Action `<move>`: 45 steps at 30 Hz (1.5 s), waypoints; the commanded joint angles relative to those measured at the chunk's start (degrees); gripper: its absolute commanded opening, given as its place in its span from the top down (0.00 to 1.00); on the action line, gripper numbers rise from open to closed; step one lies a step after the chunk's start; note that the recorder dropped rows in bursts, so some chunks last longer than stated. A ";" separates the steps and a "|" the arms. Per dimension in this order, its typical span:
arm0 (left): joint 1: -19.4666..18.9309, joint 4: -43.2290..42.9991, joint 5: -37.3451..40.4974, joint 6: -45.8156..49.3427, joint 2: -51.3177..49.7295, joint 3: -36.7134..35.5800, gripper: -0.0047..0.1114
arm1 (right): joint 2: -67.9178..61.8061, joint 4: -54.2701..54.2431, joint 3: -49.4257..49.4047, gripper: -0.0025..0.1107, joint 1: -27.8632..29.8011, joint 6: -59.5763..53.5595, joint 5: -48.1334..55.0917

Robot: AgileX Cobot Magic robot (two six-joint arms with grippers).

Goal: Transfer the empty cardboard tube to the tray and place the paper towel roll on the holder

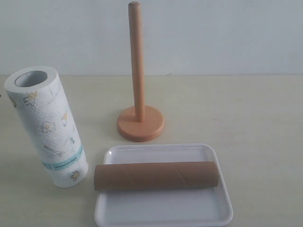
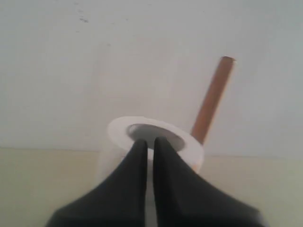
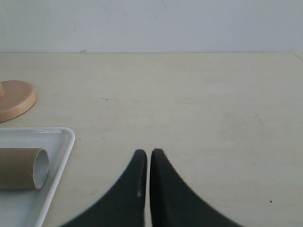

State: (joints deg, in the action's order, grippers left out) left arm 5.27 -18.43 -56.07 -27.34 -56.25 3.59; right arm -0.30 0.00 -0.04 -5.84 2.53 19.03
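Observation:
The empty cardboard tube (image 1: 156, 175) (image 3: 19, 169) lies on its side across the white tray (image 1: 161, 208) (image 3: 61, 146). At the left, the paper towel roll (image 1: 47, 132) (image 2: 189, 151) stands on end on the table, hollow core up. The wooden holder (image 1: 137, 71) (image 2: 213, 99) stands bare behind the tray; only its disc base (image 3: 14, 99) shows in the right wrist view. My left gripper (image 2: 149, 142) is shut and empty, short of the roll's top rim. My right gripper (image 3: 148, 152) is shut and empty over the table beside the tray. Neither gripper appears in the exterior view.
A pale wall runs along the back edge of the beige table (image 1: 246, 113). The tube's left end sticks out over the tray's rim toward the roll.

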 commanded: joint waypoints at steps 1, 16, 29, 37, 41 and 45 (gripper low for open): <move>-0.05 -7.15 -2.68 -1.96 -0.13 -0.20 0.92 | 0.30 0.48 0.04 0.95 0.15 -0.11 -0.20; -0.05 -8.01 10.77 3.21 -0.13 -1.90 0.60 | 0.30 0.48 0.04 0.95 0.15 -0.11 -0.56; -0.05 -9.51 11.06 2.62 -0.27 -1.90 0.23 | 0.30 0.48 0.04 0.95 0.15 -0.11 -0.56; -0.05 -10.94 5.47 4.54 -5.81 -1.67 0.23 | 0.30 0.48 0.04 0.95 0.15 -0.11 -0.56; -0.05 -10.42 1.67 9.12 -10.85 -0.52 0.23 | 0.30 0.48 0.04 0.95 0.15 -0.11 -0.56; -0.05 -6.93 1.37 11.65 -16.06 1.35 0.23 | 0.30 0.48 0.04 0.95 0.15 -0.11 -0.56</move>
State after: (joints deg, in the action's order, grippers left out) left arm 5.27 -27.94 -53.30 -17.80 -69.23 3.68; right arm -0.30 0.00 -0.04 -5.84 2.53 19.03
